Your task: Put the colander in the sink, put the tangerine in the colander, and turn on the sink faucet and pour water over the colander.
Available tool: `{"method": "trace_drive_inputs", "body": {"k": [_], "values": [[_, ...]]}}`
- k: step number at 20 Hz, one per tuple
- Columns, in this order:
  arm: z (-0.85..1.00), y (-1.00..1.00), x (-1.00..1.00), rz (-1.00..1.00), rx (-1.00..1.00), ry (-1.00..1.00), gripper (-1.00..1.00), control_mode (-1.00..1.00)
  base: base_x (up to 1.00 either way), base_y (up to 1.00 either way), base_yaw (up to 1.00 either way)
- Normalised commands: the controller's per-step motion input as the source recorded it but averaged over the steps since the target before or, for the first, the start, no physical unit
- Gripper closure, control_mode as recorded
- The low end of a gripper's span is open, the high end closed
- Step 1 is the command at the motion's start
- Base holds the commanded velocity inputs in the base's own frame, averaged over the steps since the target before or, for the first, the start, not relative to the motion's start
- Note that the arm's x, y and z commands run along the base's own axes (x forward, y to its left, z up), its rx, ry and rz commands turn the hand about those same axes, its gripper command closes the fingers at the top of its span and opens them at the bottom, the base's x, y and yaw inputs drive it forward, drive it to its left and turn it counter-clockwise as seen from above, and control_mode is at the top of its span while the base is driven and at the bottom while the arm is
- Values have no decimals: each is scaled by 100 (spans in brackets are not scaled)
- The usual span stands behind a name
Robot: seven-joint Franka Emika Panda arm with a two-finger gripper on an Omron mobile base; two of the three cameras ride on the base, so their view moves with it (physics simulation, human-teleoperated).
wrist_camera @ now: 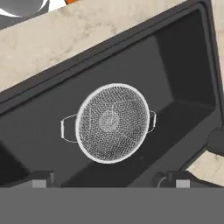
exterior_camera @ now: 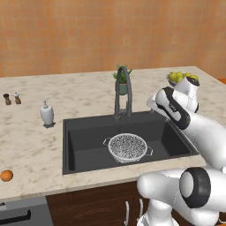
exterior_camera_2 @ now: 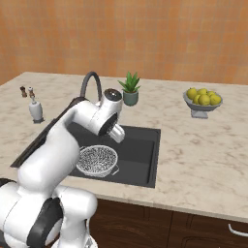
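Note:
The colander (exterior_camera: 127, 147) (exterior_camera_2: 97, 160) (wrist_camera: 113, 122), a round speckled mesh bowl with two small handles, sits upright on the floor of the dark sink (exterior_camera: 88, 141) (exterior_camera_2: 140, 145) (wrist_camera: 175, 65). It holds nothing. My gripper (wrist_camera: 110, 180) hangs above the sink, over the colander, open and holding nothing; the hand (exterior_camera_2: 117, 132) is beside the faucet (exterior_camera: 123, 88) (exterior_camera_2: 91, 82). No water runs from the spout. The tangerine (exterior_camera: 6, 175) lies on the counter near its front edge, far left of the sink.
A white soap dispenser (exterior_camera: 47, 114) (exterior_camera_2: 35, 110) stands left of the sink. A potted plant (exterior_camera: 122, 81) (exterior_camera_2: 130, 88) is behind the faucet. A footed bowl of yellow-green fruit (exterior_camera: 176, 78) (exterior_camera_2: 203, 100) sits at the right. Two small shakers (exterior_camera: 12, 98) (exterior_camera_2: 26, 91) stand far left.

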Motion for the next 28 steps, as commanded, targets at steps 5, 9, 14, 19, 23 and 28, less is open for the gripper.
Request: {"method": "trace_drive_inputs", "body": {"k": [5,9,14,19,23,28], "values": [[89,0,-92,-40,5,19,-100,-100,0,0,0],[68,1,-100,-48,17,20,-100,-100,0,0,0],[55,26,-100,-53,20,16,-100,-100,0,0,0],[34,80,-56,-53,8,5,-100,-100,0,0,0],[24,100,-34,-48,2,0,-100,-100,0,0,0],[7,100,-22,-45,0,0,-100,-100,0,0,0]]}}
